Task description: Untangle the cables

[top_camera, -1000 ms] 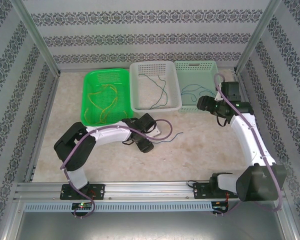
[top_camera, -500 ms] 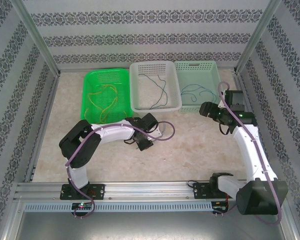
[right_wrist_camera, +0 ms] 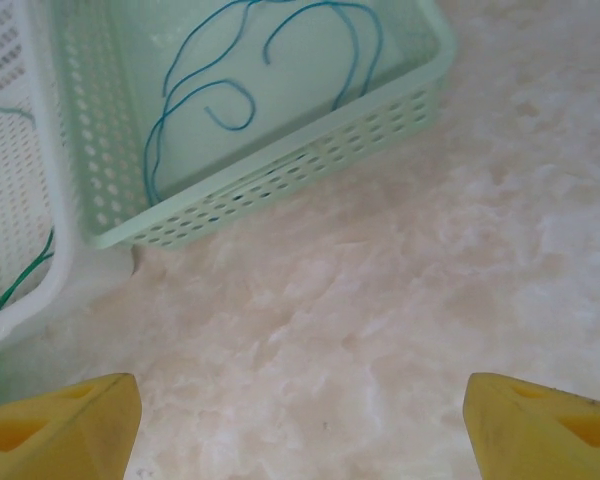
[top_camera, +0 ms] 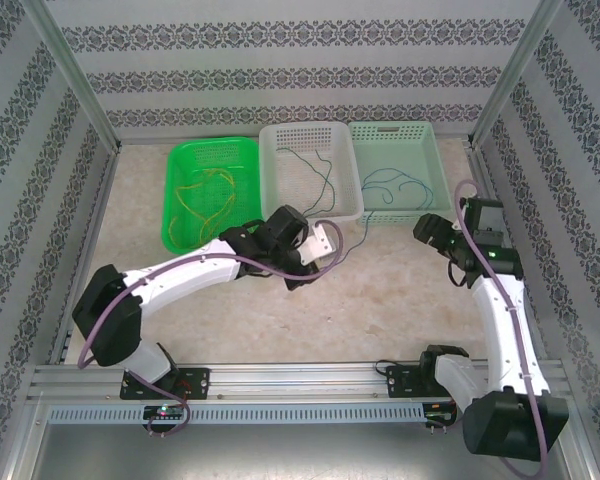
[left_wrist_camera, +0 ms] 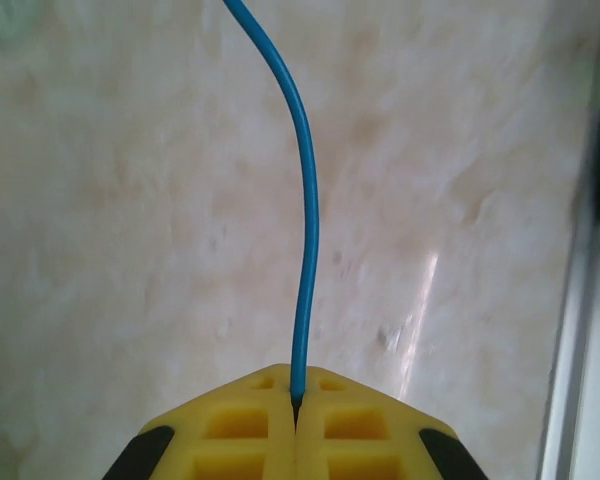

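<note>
Left gripper (left_wrist_camera: 296, 402): clamped tight on blue cable (left_wrist_camera: 304, 250)
Cable's place: mid-table, seemingly just near of white basket (top_camera: 310, 218)
Right gripper (right_wrist_camera: 300, 410): jaws wide, holding nothing, over table (right_wrist_camera: 380, 300) by pale green basket (right_wrist_camera: 280, 175)

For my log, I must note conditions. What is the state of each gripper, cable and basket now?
Left gripper: shut on the blue cable.
Right gripper: open, empty.
Green basket: holds yellow cables.
White basket: holds a green cable.
Pale green basket: holds blue cables.
</note>
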Robot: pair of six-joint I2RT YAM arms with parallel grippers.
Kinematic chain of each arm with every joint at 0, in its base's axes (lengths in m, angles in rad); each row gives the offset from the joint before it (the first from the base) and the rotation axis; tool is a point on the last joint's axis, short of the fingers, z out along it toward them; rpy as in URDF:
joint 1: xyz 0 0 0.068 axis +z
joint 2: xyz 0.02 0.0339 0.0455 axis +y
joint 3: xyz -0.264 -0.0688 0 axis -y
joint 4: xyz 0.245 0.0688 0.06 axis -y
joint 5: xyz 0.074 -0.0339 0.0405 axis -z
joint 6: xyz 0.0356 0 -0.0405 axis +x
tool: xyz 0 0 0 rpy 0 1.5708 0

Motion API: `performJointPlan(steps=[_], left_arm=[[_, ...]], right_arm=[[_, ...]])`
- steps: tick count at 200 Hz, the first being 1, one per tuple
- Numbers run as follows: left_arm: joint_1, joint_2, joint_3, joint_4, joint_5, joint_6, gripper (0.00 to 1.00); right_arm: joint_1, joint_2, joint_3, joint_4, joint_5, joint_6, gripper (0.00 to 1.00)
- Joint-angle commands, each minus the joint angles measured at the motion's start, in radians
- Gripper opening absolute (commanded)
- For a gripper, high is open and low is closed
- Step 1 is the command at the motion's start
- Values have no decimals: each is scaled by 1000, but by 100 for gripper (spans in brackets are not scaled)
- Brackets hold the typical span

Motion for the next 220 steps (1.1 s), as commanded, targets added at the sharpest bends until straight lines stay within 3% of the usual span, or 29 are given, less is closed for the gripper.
performJointPlan(steps=[1,30,74,104,140,189,206,220], left_arm=[[-10,0,80,84,50,-15,0],[9,190,347,9,28,-85,0],[38,670,1049,-206,131,-243,0],[73,961,1466,-219,117,-453,0],[119,1051,1474,-12,107,-636,4],[135,1089,1473,109,119,-723,12],[142,1099,1473,136,115,-761,21],[148,1104,1473,142,117,-787,34]], right_arm=[[-50,-42,-31,15,-22,41,84],[-90,-88,-58,13,-64,63,83],[-92,-133,-122,23,-101,98,82],[-93,-160,-167,30,-123,128,81],[-93,-196,-201,33,-148,150,80],[-93,-221,-236,44,-168,159,80],[-94,-226,-244,47,-172,165,80],[-94,-229,-246,45,-177,167,80]])
